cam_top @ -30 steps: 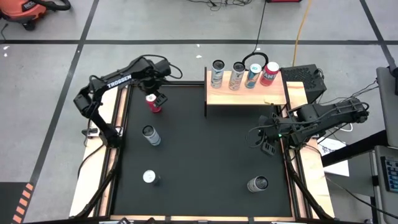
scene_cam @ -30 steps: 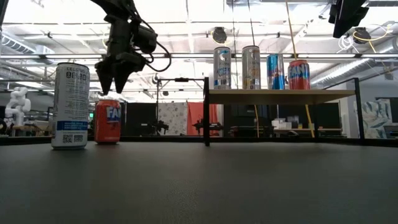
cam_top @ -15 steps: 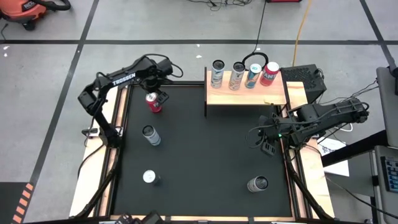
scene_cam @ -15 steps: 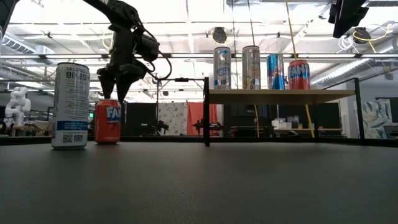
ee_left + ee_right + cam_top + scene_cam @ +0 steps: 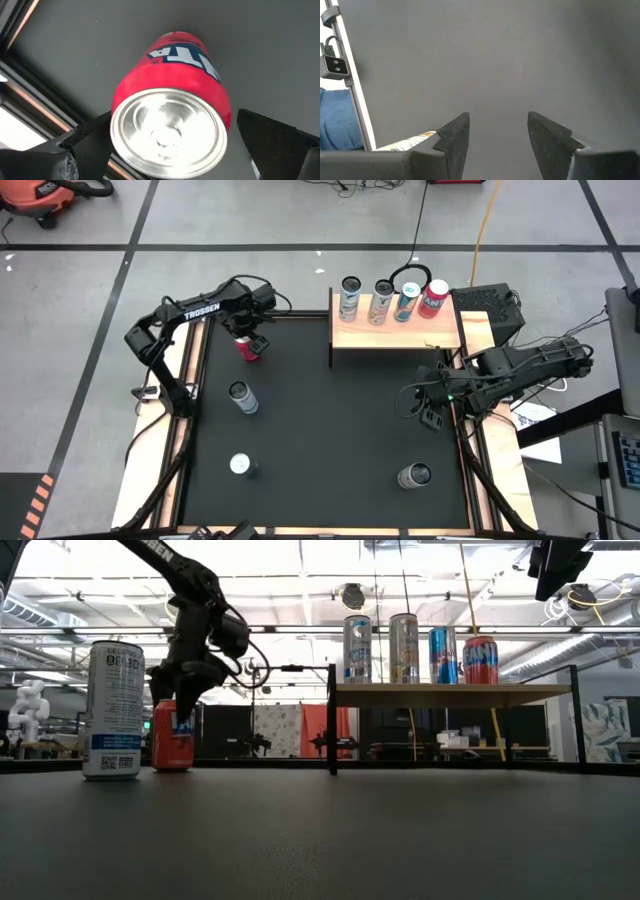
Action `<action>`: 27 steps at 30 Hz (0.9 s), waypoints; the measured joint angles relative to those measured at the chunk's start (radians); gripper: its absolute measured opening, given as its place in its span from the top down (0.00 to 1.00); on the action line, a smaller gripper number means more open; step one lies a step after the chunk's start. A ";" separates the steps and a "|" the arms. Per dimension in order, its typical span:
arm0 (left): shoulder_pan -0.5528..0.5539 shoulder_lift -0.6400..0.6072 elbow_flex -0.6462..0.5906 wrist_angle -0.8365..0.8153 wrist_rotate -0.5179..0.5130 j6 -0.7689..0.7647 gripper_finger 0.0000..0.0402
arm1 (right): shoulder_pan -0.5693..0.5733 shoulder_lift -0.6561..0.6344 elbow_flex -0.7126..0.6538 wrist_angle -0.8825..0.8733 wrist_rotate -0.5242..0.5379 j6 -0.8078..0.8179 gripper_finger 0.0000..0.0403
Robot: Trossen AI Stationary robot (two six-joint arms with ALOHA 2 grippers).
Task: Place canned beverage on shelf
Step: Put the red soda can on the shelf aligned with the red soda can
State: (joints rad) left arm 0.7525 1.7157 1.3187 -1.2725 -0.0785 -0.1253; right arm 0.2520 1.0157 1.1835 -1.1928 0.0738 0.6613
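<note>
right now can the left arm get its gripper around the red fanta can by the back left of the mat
Probably yes. The left gripper is right over the red Fanta can, its open fingers straddling the can's top, with nothing between them. The nearest other can, the tall white one, stands well clear.

The can (image 5: 172, 95) is red with a silver top — white letters on a blue band. The mat (image 5: 330, 430) is plain black; the shelf (image 5: 395, 332) is pale wood.

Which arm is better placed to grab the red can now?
Left. The left gripper is open, its fingers either side of the red can. The right gripper waits at the mat's right edge.
</note>
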 joint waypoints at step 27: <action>-0.030 -0.001 0.002 0.049 0.091 0.153 0.30 | 0.000 0.000 0.000 0.000 0.003 0.000 0.55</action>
State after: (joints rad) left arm 0.7229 1.7145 1.3208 -1.2240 0.0122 0.0280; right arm 0.2516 1.0153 1.1835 -1.1927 0.0772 0.6613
